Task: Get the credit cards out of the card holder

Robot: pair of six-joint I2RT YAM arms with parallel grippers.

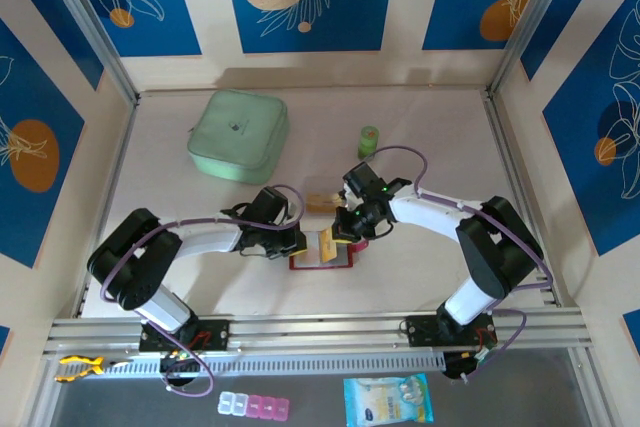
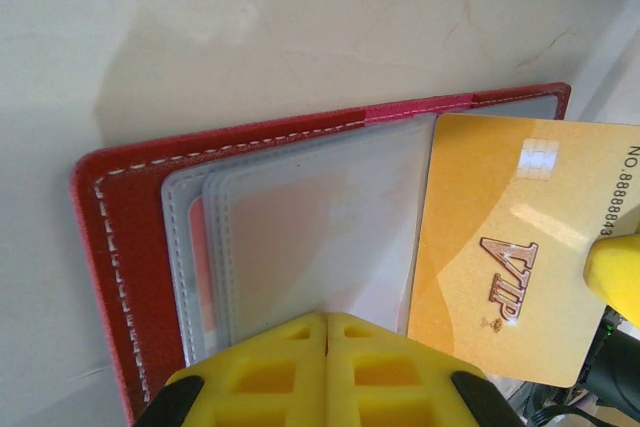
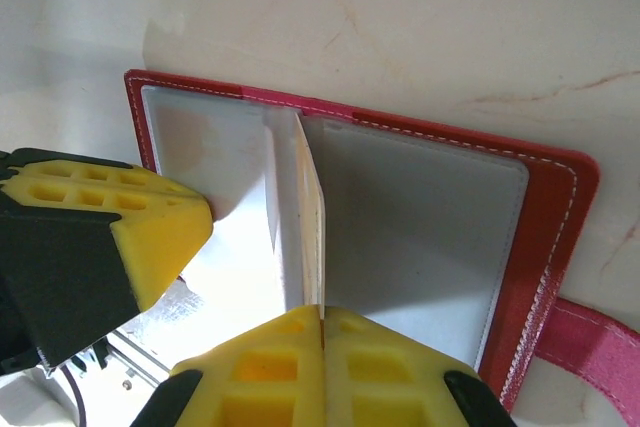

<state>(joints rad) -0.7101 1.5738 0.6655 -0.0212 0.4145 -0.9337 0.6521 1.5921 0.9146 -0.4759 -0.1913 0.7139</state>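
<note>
Yellow fingers (image 3: 250, 372) of the right gripper (image 3: 322, 319) are closed tight on the gold card (image 3: 313, 217). They pinch its raised edge, so it stands on edge over the middle of the open wallet (image 3: 545, 237). In the left wrist view the card's face, marked VIP, tilts up off the right half of the wallet. Its left edge is just at the mouth of the clear pockets (image 2: 320, 217), and I cannot tell whether that edge is still tucked in.

The left gripper (image 2: 326, 332) is closed too, its tips set on the pocket leaves on the wallet's left half. Whether it pinches a leaf or only presses down cannot be told. Either way it looks to be steadying the wallet.

The wallet lies flat and open on the table (image 1: 430, 127), between the two grippers at the near middle, red cover down and grey inside up. Just beyond it, on the far side, a tan card (image 1: 322, 202) lies loose on the table, apparently already out.

So I judge the task partway done: one card out and a second being drawn. A reddish tint behind the left pocket leaves may be another card left to pull, though it could be the cover showing through.

A green pouch (image 1: 238, 135) sits far left.
</note>
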